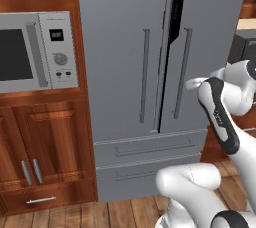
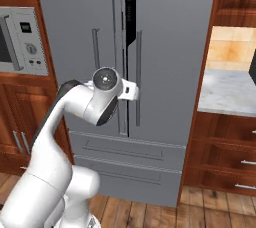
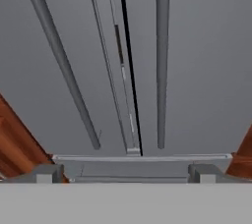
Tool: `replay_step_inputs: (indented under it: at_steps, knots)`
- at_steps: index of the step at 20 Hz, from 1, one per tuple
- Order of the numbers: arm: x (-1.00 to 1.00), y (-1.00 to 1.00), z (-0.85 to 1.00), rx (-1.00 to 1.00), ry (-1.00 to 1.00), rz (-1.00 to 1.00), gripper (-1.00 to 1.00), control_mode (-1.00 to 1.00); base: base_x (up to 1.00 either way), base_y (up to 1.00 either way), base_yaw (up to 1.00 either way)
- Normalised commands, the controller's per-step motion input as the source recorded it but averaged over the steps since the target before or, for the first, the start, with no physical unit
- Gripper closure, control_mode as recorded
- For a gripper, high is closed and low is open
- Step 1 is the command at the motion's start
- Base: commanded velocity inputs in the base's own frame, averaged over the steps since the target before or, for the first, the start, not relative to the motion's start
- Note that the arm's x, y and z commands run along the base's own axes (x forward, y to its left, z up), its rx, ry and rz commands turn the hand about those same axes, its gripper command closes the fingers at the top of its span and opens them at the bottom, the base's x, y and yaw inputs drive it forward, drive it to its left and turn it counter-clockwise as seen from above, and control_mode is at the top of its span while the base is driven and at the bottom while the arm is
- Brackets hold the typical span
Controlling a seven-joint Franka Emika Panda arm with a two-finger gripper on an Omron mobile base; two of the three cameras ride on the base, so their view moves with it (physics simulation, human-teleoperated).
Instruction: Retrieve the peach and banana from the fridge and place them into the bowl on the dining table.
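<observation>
The tall grey fridge [image 1: 120, 47] [image 2: 170, 47] [image 3: 206, 70] stands right in front of me. Its doors are shut, with a thin dark line [image 1: 175, 7] [image 2: 131, 7] down the middle seam. My gripper [image 3: 127, 174] is open with nothing between its fingers. It sits close to the doors, low between the two bar handles, the left handle [image 3: 59, 56] and the right handle [image 3: 161, 61]. My hand [image 2: 131, 91] hovers just before the seam. The peach and banana are hidden behind the fridge doors. The bowl and dining table are out of view.
A built-in microwave [image 1: 35, 52] [image 2: 17, 42] sits left of the fridge over wood cabinets [image 1: 45, 152]. Two fridge drawers [image 1: 150, 152] [image 2: 130, 152] lie below the doors. A stone-topped counter [image 2: 230, 92] with drawers [image 2: 225, 157] stands at the right.
</observation>
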Motion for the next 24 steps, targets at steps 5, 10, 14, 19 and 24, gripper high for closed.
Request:
replay_step_inputs:
  at_steps: [5, 10, 14, 19, 24]
  knots:
    - [0.95, -0.2, 0.0, 0.06, 0.05, -0.03, -1.0, -1.0, 0.0, 0.0, 0.0]
    - [0.69, -0.55, 0.0, 0.09, 0.12, -0.06, -1.0, -1.0, 0.0, 0.0, 0.0]
    - [0.53, -0.41, 0.0, 0.05, 0.07, -0.04, -1.0, -1.0, 0.0, 0.0, 0.0]
    - [0.3, 0.02, -0.01, -0.03, -0.24, 0.0, -1.0, -1.0, 0.0, 0.0, 0.0]
    - [0.0, 0.08, -0.05, -0.1, -0.45, 0.0, -1.0, -1.0, 0.0, 0.0, 0.0]
